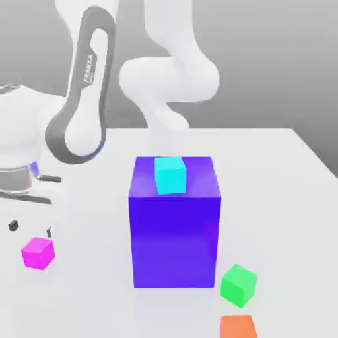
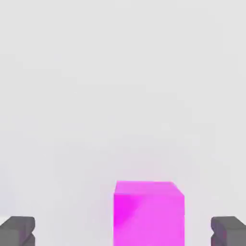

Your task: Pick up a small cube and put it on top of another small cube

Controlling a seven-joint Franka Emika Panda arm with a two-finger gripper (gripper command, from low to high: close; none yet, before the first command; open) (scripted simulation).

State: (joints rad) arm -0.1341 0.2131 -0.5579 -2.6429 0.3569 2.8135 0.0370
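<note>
My gripper [image 2: 123,231] is wide open and empty, its two fingertips apart with the one magenta cube [image 2: 149,216] between them in the hand view. That cube sits on the pale, smooth tabletop [image 1: 277,211]. Beyond it I count one large blue block carrying one cyan cube [image 1: 170,175], one green cube [image 1: 239,286] and one orange cube [image 1: 238,327]; a plain grey backdrop [image 1: 264,79] stands behind.

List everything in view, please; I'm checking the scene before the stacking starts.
magenta cube: one, magenta-pink, table at the exterior view's left
large block: one, blue, table centre
cyan cube: one, cyan, on the large block
green cube: one, green, table right of the block
orange cube: one, orange, nearest the camera
table: one, pale, beneath everything
robot arm: one, white and grey, left and behind
fingers: two, dark grey, open above the magenta cube
</note>
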